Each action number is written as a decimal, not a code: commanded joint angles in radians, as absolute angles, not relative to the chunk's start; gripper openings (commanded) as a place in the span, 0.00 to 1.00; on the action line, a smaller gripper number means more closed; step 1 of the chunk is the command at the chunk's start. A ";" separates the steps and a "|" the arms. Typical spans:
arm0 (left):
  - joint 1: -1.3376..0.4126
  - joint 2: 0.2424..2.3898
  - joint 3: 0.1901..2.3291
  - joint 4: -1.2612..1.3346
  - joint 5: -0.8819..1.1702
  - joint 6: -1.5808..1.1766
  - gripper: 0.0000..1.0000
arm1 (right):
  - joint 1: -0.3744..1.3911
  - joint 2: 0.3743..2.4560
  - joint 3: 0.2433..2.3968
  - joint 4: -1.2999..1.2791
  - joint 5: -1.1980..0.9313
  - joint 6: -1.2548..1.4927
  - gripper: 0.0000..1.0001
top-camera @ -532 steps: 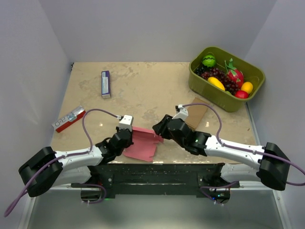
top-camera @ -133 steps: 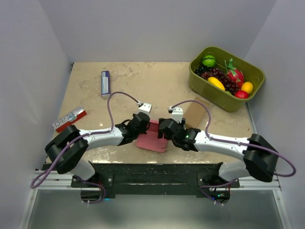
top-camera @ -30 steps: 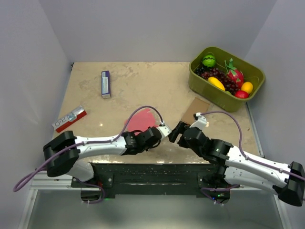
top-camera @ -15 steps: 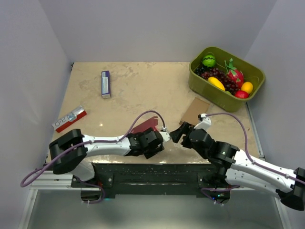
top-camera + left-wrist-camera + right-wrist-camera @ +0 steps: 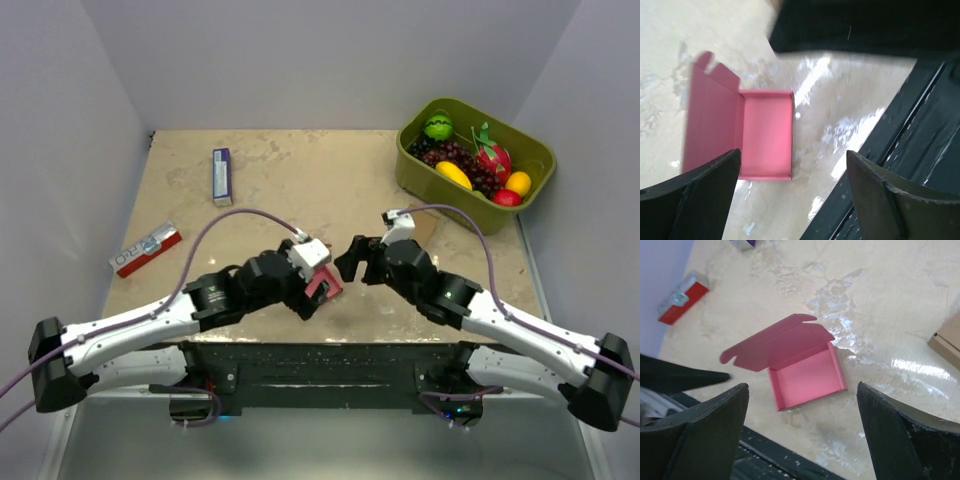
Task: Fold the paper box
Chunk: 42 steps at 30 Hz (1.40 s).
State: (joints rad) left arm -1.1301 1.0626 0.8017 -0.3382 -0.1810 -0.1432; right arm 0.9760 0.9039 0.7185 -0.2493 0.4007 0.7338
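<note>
The paper box [image 5: 807,372] is a small pink tray with its lid flap standing open, resting on the table near the front edge. From above, the box [image 5: 325,286] is mostly hidden under my left gripper [image 5: 316,282]. In the left wrist view the box [image 5: 765,132] lies below and to the left of the left gripper [image 5: 792,152], whose jaws are spread wide with nothing between them. My right gripper [image 5: 801,386] hovers to the right of the box, open and empty. From above, the right gripper [image 5: 352,258] is just right of the left one.
A green bin [image 5: 530,150] of toy fruit stands at the far right. A brown cardboard piece [image 5: 420,225] lies behind the right arm. A red-and-white packet [image 5: 145,250] and a purple-white packet [image 5: 222,176] lie on the left. A black rail [image 5: 330,360] runs along the table's front edge.
My left gripper has opened, let go of the pink box and lifted above it. The right gripper has moved slightly right and up. The box now rests alone as an open tray.
</note>
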 commanded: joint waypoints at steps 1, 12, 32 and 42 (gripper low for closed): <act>-0.938 0.934 0.773 -0.336 -0.079 -0.332 0.91 | 0.789 1.020 0.686 -0.005 0.088 0.528 0.89; -0.818 0.811 0.580 -0.382 -0.204 -0.538 0.94 | 0.739 1.345 0.782 0.213 -0.177 0.172 0.86; -0.811 0.931 0.489 -0.213 -0.225 -0.523 0.52 | 0.741 1.535 0.861 0.241 -0.204 0.043 0.52; -0.811 0.951 0.480 -0.196 -0.245 -0.506 0.37 | 0.739 1.540 0.859 0.229 -0.206 0.048 0.43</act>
